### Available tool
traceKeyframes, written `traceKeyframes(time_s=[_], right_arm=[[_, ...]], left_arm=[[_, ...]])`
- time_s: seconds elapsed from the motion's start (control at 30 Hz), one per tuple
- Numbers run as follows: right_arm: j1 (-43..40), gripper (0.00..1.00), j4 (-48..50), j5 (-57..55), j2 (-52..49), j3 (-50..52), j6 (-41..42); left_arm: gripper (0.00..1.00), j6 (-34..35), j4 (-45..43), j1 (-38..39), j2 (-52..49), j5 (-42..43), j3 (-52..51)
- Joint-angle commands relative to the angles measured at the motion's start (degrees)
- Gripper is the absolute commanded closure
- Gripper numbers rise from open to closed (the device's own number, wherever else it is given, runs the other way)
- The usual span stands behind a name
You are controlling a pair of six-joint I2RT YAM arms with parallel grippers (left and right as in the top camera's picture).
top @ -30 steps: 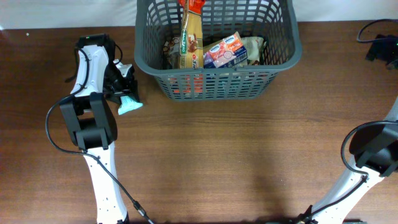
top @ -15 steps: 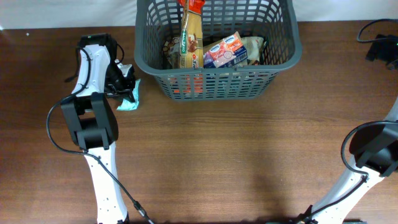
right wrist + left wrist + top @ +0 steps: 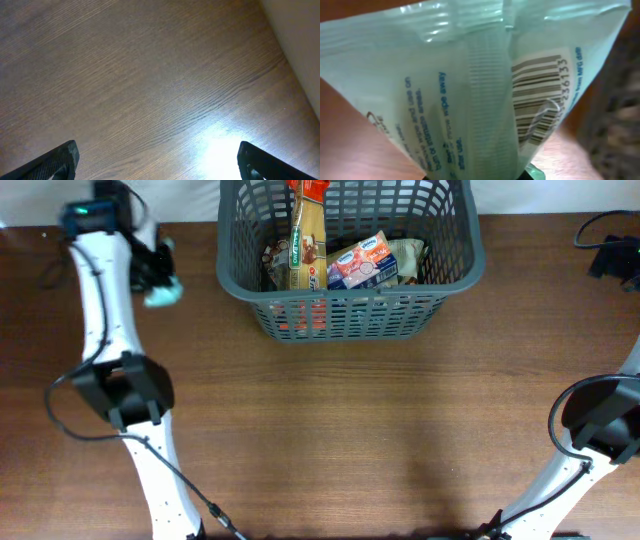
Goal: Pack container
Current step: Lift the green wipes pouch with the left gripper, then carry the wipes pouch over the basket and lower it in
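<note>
The dark grey lattice basket (image 3: 452,265) stands at the back centre and holds several snack packs, among them a tall yellow pack (image 3: 306,250) and a pink and blue pack (image 3: 364,262). My left gripper (image 3: 150,272) is raised at the far left of the basket, shut on a pale teal packet (image 3: 163,292). In the left wrist view that packet (image 3: 470,95) fills the frame, barcode side showing. My right gripper (image 3: 157,162) is open and empty over bare wood near the table's right edge.
The wooden table (image 3: 360,430) stretches in front of the basket. My right gripper and its black cable hang over the far right edge. A white wall edge (image 3: 300,40) shows beside the table in the right wrist view.
My left gripper has lifted the teal packet off the table beside the basket and swung up and to the far left. The right arm has not moved.
</note>
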State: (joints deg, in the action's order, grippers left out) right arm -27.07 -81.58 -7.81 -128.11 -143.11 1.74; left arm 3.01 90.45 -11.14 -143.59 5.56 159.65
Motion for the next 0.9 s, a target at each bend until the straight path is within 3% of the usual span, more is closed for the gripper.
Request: traceKeyframes(time_s=[0.0,0.13,0.33,0.63,0.87], right_arm=[[0.0,0.01,0.2,0.1,0.2,0.1,0.7],[0.0,0.01,0.2,0.1,0.2,0.1,0.7],[0.0,0.01,0.2,0.1,0.2,0.1,0.7],[0.0,0.01,0.2,0.1,0.2,0.1,0.7],[0.0,0.01,0.2,0.1,0.2,0.1,0.7]], left_arm=[[0.98,2.8,0.9,0.0,7.5,2.8,6.3],[0.98,3.2,-0.5,2.4,11.5,8.9,9.8],[0.98,4.3,-6.7,10.2,16.7,11.3,10.3],[0.98,1.3,-15.5,23.7,17.6,11.1,9.9],[0.98,-0.1,-17.0,28.1,17.5,8.2,8.5]])
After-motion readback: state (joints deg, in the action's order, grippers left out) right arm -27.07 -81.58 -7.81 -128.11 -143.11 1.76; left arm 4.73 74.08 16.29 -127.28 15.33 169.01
